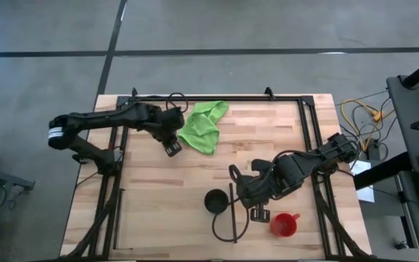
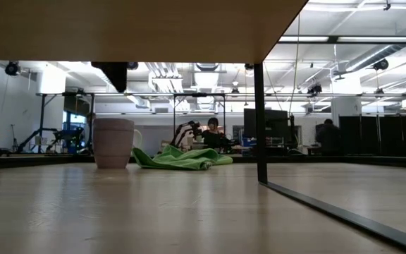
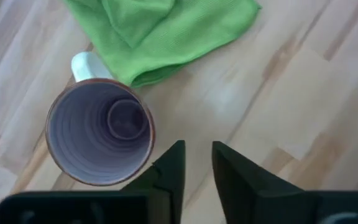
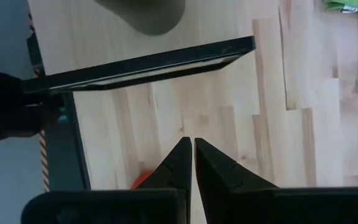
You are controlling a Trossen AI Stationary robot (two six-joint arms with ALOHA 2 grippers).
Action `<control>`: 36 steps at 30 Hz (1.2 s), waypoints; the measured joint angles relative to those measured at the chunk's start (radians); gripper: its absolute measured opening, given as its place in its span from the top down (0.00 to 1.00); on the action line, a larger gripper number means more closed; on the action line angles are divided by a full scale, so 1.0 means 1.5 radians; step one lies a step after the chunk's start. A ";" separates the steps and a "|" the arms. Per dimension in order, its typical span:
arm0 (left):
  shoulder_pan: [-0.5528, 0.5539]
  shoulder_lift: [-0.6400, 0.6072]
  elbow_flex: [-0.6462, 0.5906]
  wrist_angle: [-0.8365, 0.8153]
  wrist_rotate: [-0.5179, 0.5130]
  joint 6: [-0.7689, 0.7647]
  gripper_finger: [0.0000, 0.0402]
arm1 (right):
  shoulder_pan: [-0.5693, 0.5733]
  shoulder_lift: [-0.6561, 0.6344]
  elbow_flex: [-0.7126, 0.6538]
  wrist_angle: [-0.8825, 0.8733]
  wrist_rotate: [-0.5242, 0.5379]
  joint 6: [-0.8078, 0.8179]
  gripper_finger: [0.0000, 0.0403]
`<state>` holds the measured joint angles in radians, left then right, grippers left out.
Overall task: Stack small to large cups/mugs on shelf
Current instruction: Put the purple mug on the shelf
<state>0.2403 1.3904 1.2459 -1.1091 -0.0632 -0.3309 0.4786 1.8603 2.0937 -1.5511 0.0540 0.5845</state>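
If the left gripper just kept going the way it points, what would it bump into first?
Probably bare light wooden tabletop. The left gripper, slightly open, points down beside the translucent purple cup with a whitish handle, not into it; the bright green cloth lies beyond. Depth is hard to judge.

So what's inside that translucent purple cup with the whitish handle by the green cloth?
Nothing: the translucent purple cup looks empty down to its round base. Its whitish handle touches the bright green cloth, whose underside is hidden.

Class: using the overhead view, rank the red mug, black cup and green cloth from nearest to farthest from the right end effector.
From the right end effector:
1. Red handled mug, just beside it at the near edge.
2. Black handleless cup, towards the table's middle.
3. Bright green cloth, far side.
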 joint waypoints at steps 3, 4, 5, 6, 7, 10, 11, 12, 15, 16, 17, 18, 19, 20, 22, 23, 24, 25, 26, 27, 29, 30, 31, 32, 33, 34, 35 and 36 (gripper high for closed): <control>0.005 0.024 0.007 0.001 -0.008 -0.001 0.78 | 0.006 0.000 0.000 -0.001 0.000 -0.004 0.97; 0.006 0.032 0.008 0.001 -0.013 -0.001 0.78 | 0.006 0.000 0.000 -0.001 0.000 -0.005 0.97; 0.007 0.038 0.010 0.001 -0.018 -0.001 0.78 | 0.006 0.000 0.000 -0.001 0.000 -0.006 0.97; 0.010 0.045 0.011 0.000 -0.026 -0.001 0.77 | 0.006 0.000 0.000 -0.002 0.000 -0.006 0.97; 0.014 0.051 0.011 0.001 -0.035 -0.001 0.77 | 0.006 0.000 0.000 -0.003 0.000 -0.006 0.97; 0.031 0.068 0.011 0.000 -0.041 -0.010 0.77 | 0.006 0.000 0.000 -0.004 0.001 -0.006 0.97; 0.038 0.074 0.009 -0.002 -0.042 -0.024 0.77 | 0.006 0.000 0.000 -0.004 0.001 -0.006 0.97; 0.046 0.080 0.008 -0.007 -0.042 -0.039 0.77 | 0.006 0.000 0.000 -0.004 0.001 -0.006 0.97; 0.070 0.098 0.009 -0.007 -0.040 -0.070 0.77 | 0.006 0.000 0.000 -0.004 0.001 -0.006 0.97; 0.077 0.102 0.010 -0.005 -0.033 -0.072 0.77 | 0.006 0.000 0.000 -0.004 0.001 -0.006 0.97; 0.083 0.106 0.011 -0.003 -0.021 -0.073 0.77 | 0.006 0.000 0.000 -0.004 0.001 -0.006 0.97; 0.086 0.110 0.012 0.002 -0.013 -0.073 0.77 | 0.006 0.000 0.000 -0.004 0.001 -0.006 0.97; 0.087 0.112 0.013 0.008 -0.008 -0.073 0.77 | 0.006 0.000 0.000 -0.004 0.001 -0.006 0.97; 0.088 0.114 0.014 0.009 -0.003 -0.073 0.77 | 0.006 0.000 0.000 -0.005 0.001 -0.006 0.97; 0.088 0.116 0.014 0.007 0.000 -0.073 0.77 | 0.006 0.000 0.000 -0.005 0.001 -0.006 0.97; 0.089 0.118 0.014 0.008 0.000 -0.073 0.77 | 0.006 0.000 0.000 -0.005 0.001 -0.006 0.97; 0.089 0.118 0.014 0.008 0.001 -0.073 0.77 | 0.006 0.000 0.000 -0.005 0.001 -0.006 0.97; 0.090 0.119 0.014 0.008 0.005 -0.074 0.77 | 0.005 0.000 0.000 -0.005 0.001 -0.006 0.97; 0.090 0.119 0.013 0.008 0.007 -0.076 0.77 | 0.005 0.000 0.000 -0.005 0.001 -0.006 0.97; 0.089 0.119 0.013 0.008 0.008 -0.079 0.77 | 0.005 0.000 0.000 -0.005 0.001 -0.006 0.97; 0.090 0.119 0.012 0.013 0.008 -0.089 0.77 | 0.005 0.000 0.000 -0.005 0.001 -0.006 0.97; 0.092 0.119 0.010 0.020 0.008 -0.089 0.77 | 0.005 0.000 0.000 -0.005 0.001 -0.006 0.97; 0.093 0.119 0.009 0.026 0.008 -0.090 0.77 | 0.005 0.000 -0.001 -0.005 0.001 -0.006 0.97; 0.094 0.119 0.007 0.030 0.008 -0.090 0.77 | 0.005 0.000 -0.001 -0.005 0.001 -0.006 0.97; 0.094 0.119 0.005 0.033 0.008 -0.091 0.77 | 0.005 0.000 -0.001 -0.005 0.001 -0.007 0.97; 0.094 0.119 0.003 0.037 0.008 -0.091 0.77 | 0.005 0.000 -0.001 -0.005 0.001 -0.007 0.97; 0.093 0.119 0.003 0.042 0.009 -0.092 0.77 | 0.005 0.000 -0.001 -0.005 0.001 -0.007 0.97; 0.093 0.119 0.002 0.044 0.009 -0.092 0.77 | 0.005 0.000 -0.001 -0.005 0.001 -0.007 0.97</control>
<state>0.3801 1.5688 1.2490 -1.0430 -0.0497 -0.4689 0.4862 1.8603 2.0930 -1.5581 0.0551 0.5747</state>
